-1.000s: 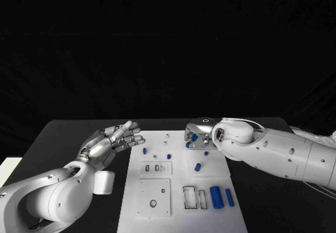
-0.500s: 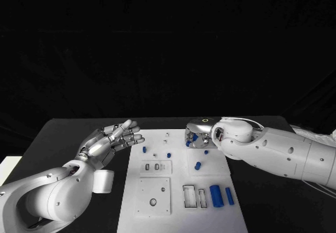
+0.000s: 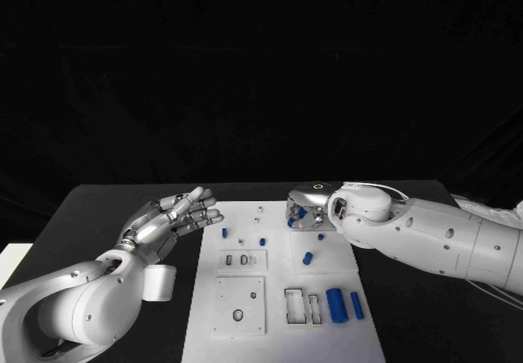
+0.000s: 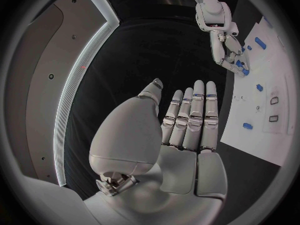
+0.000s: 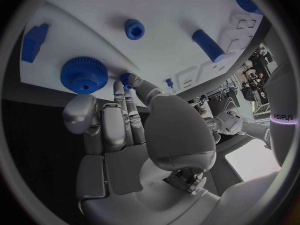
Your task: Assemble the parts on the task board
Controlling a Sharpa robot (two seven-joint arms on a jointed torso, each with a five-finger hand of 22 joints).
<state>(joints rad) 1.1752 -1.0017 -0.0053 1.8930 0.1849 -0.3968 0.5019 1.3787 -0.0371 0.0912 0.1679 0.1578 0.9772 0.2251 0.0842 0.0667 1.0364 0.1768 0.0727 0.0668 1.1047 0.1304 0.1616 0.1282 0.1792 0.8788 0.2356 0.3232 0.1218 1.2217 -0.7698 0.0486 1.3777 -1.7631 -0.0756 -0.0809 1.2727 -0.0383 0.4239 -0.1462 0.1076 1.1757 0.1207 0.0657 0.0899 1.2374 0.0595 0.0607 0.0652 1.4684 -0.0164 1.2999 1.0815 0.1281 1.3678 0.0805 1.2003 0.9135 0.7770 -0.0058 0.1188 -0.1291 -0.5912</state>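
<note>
The right robot hand point(image 3: 306, 209) has barely moved at the far end of the task board point(image 3: 279, 302) over the last second; in the right wrist view its fingertips point(image 5: 127, 80) now sit just beside a blue gear point(image 5: 80, 73). The left robot hand point(image 3: 174, 217) has stayed still beside the board's left edge, fingers straight and together. The blue parts on the board lie where they did
</note>
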